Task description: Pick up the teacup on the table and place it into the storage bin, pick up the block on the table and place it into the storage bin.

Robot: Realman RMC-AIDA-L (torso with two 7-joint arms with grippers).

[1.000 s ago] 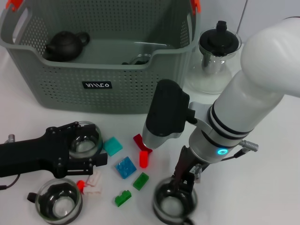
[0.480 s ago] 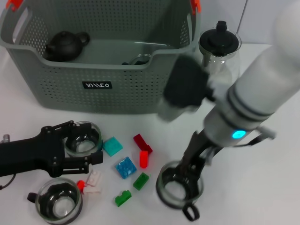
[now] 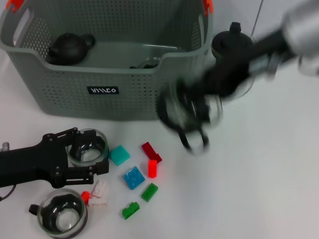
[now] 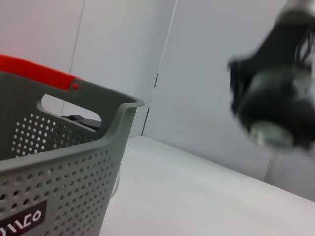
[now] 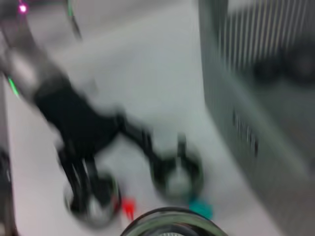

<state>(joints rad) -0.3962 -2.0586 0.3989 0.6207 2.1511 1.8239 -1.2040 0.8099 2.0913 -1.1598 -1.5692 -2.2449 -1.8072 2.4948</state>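
The right gripper (image 3: 192, 107) appears as a motion-smeared dark shape above the table (image 3: 259, 189), just in front of the right end of the storage bin (image 3: 107, 92); a glass teacup (image 3: 187, 112) is carried in it, clear of the table surface and level with the bin's front wall, not yet over the rim. The jaws are clamped on the cup, though the blur hides the exact contact. The left gripper (image 3: 84, 157) hovers at the near left, its fingers standing apart above a second glass teacup (image 3: 88, 148) that rests on the table; they do not touch the glass. A third teacup (image 3: 62, 214) sits nearer still, at the near-left edge. Between the two arms, small blocks lie scattered on the table: a teal block (image 3: 119, 155), a blue block (image 3: 133, 178), red blocks (image 3: 151, 158) and green blocks (image 3: 140, 200). Inside the bin a dark teapot (image 3: 70, 47) sits at its far left. A glass teapot (image 3: 232, 55) with a black lid stands to the right of the bin, behind the right arm.
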